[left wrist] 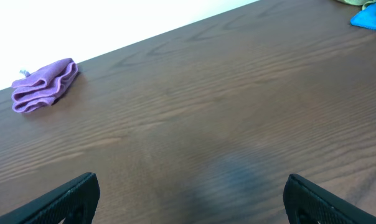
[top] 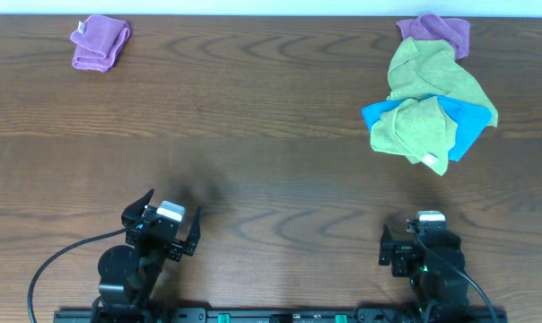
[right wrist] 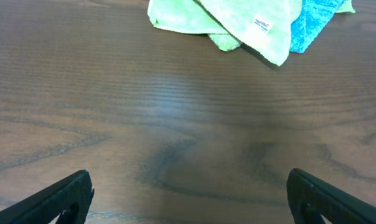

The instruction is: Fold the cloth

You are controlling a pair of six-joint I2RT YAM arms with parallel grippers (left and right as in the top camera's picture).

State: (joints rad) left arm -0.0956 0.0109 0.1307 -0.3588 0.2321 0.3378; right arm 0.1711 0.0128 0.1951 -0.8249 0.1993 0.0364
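Note:
The lilac-purple cloth (top: pixel 100 42) lies as a small folded, rumpled bundle at the far left of the table, and it also shows in the left wrist view (left wrist: pixel 43 84). My left gripper (top: pixel 172 206) is open and empty at the near edge, angled slightly to the right and far from the cloth; its jaws (left wrist: pixel 191 199) hold nothing. My right gripper (top: pixel 423 229) is open and empty at the near right, and its jaws (right wrist: pixel 191 196) hover over bare wood.
A second purple cloth (top: pixel 437 31) lies at the far right, partly under a pile of lime-green cloths (top: pixel 428 76) and a blue cloth (top: pixel 468 126). The pile's near edge shows in the right wrist view (right wrist: pixel 238 22). The table is dark wood.

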